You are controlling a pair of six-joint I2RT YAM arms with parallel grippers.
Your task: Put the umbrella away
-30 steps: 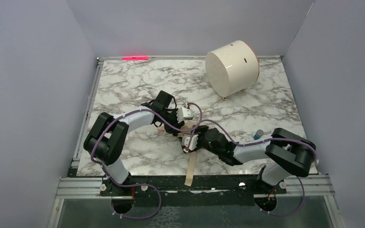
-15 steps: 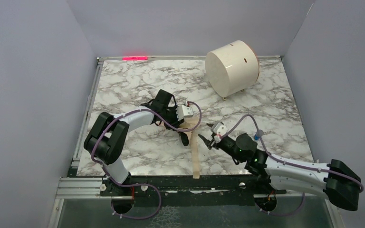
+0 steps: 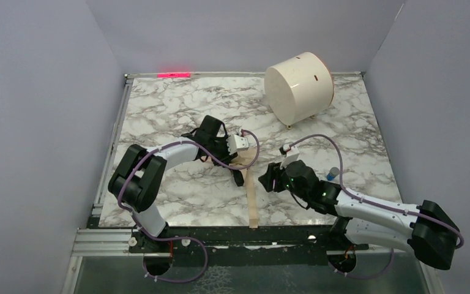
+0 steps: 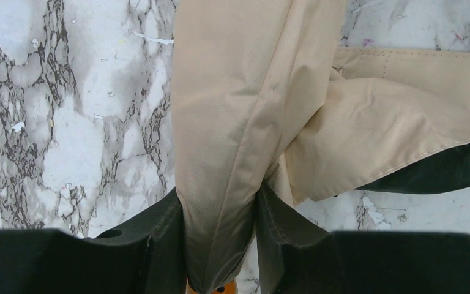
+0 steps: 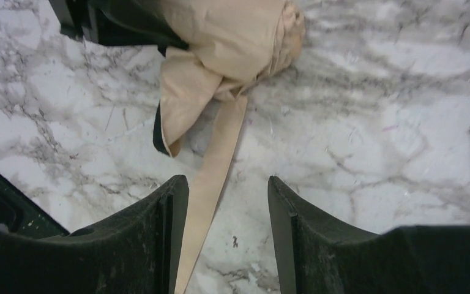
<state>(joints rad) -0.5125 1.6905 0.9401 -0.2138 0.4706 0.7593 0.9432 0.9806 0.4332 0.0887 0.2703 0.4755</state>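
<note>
Bare marble table [image 3: 159,104] at far left, white drum [image 3: 298,86] blocking far right corner, umbrella [image 4: 232,110] mid-table, its strap [image 3: 252,205] crossing to near edge, walls [image 3: 37,122] on three sides.

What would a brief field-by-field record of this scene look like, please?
Umbrella: folded, beige, lying on the marble table
Strap: flat, running from the umbrella toward the near table edge
Left end effector: shut on the umbrella's fabric
Right end effector: open, holding nothing, strap below its gap
Drum: white, far right of the table, apart from both arms
</note>
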